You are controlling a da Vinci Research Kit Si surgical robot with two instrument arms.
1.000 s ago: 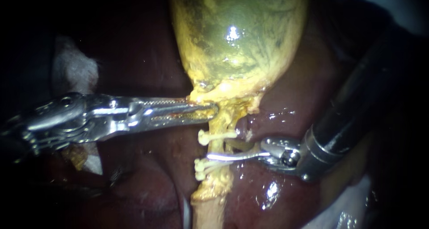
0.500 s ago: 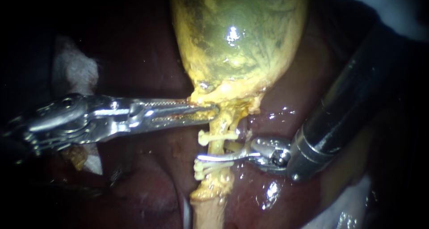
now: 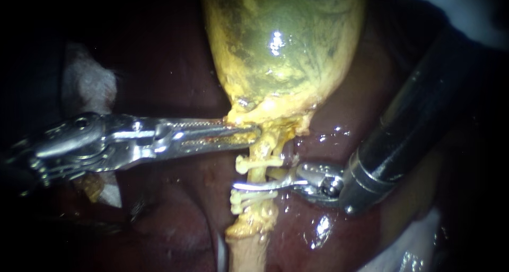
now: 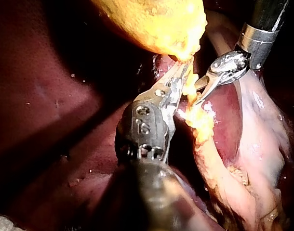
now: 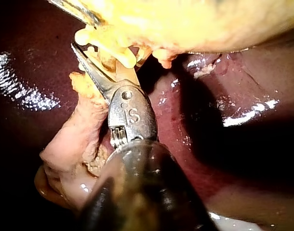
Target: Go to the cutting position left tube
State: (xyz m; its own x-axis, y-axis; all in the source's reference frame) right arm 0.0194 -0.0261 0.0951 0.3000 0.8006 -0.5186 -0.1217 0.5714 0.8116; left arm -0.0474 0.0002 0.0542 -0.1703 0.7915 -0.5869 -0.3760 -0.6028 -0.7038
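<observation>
gallbladder [image 3: 281, 49] above tube [image 3: 261, 172]; left instrument [image 3: 248, 134] at gallbladder base; right instrument [image 3: 245, 186] across tube between 2 clips [image 3: 258, 162]; liver [image 3: 175, 213] beneath.

- Two instruments: left instrument [image 3: 253, 133], right instrument [image 3: 238, 186].
- One gallbladder [image 3: 281, 44].
- One liver [image 3: 175, 208].
- One tube [image 3: 260, 174], three clips: single clip [image 3: 258, 163], paired clips [image 3: 249, 199] at its 6 o'clock.

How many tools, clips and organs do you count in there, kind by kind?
Instruments: 2, left instrument and right instrument
White clips: 3
Organs: 2, gallbladder and liver
Total: 7
</observation>
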